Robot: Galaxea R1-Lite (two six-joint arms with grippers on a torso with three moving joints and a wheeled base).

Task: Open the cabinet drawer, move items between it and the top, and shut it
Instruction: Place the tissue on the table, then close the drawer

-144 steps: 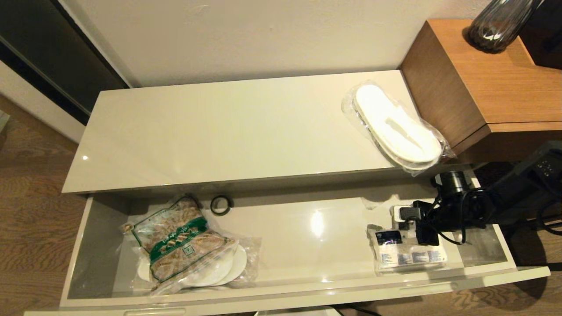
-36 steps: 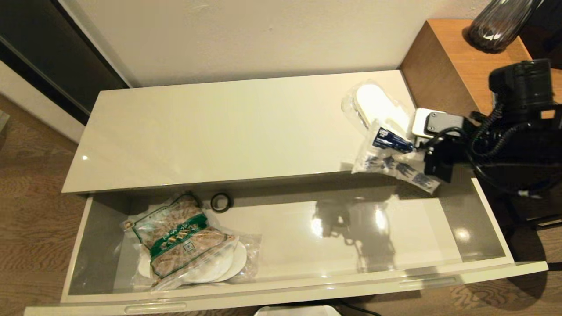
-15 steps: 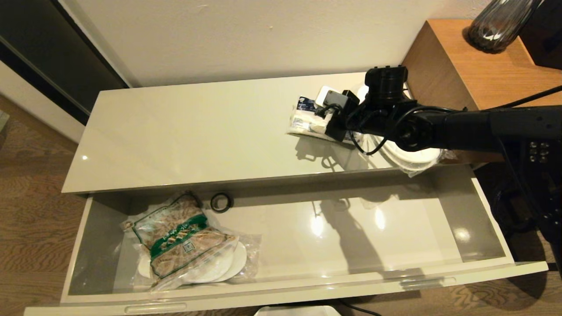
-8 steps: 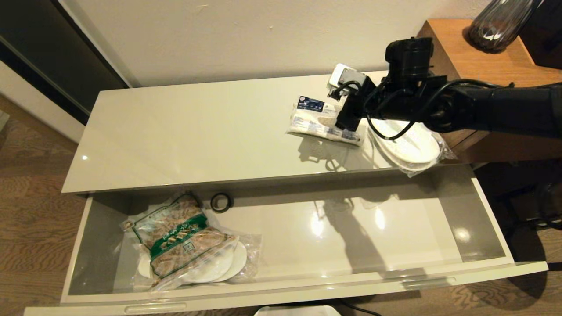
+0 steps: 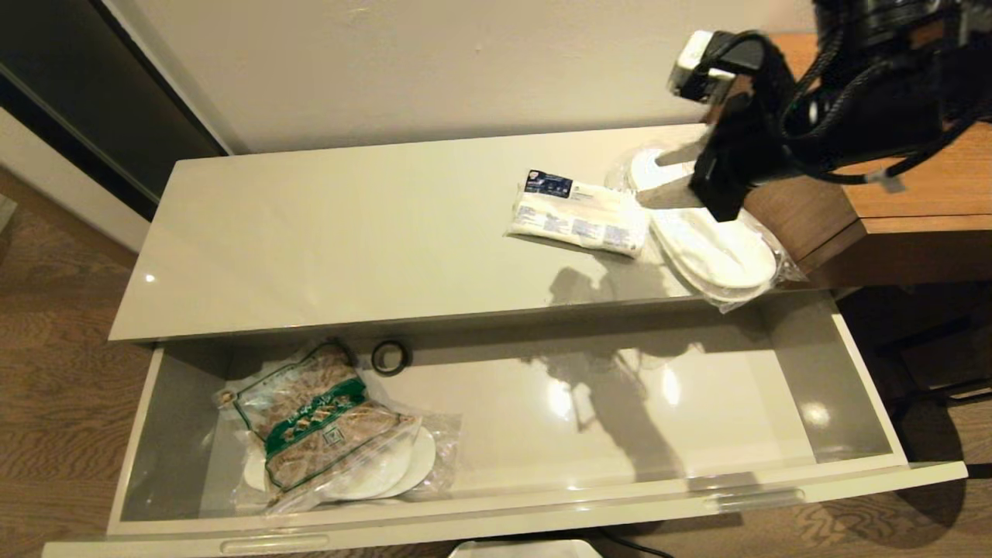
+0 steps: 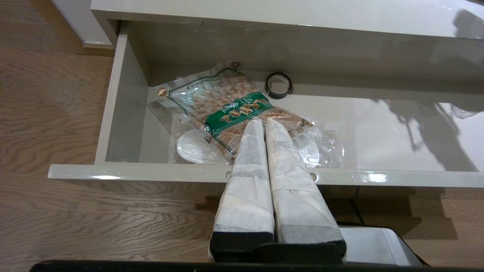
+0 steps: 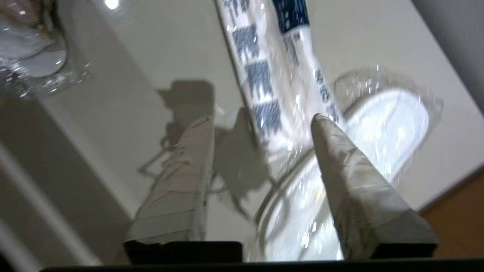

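Right gripper [image 7: 261, 121] open, empty, above packet [image 5: 577, 211] and slippers [image 5: 709, 244] on top [image 5: 349, 232]; left gripper [image 6: 264, 124] closed.

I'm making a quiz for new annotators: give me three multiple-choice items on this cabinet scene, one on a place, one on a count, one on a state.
1. Where does the flat white packet with the dark blue label lie?
A. in the open drawer
B. on the glossy cream cabinet top, beside the plastic-wrapped white slippers
C. on the brown wood-grain block

2. How many things lie on the cabinet top?
A. two
B. four
C. none

3. How does the right pincer stand?
A. shut on the packet
B. shut on the slippers
C. open and empty, above the top

Key:
1 B, the packet rests flat on the top with its edge at the slippers.
2 A, only the packet and the slippers are there; the green-labelled clear bag and the small black ring are in the drawer.
3 C, its fingers are apart with nothing between them.
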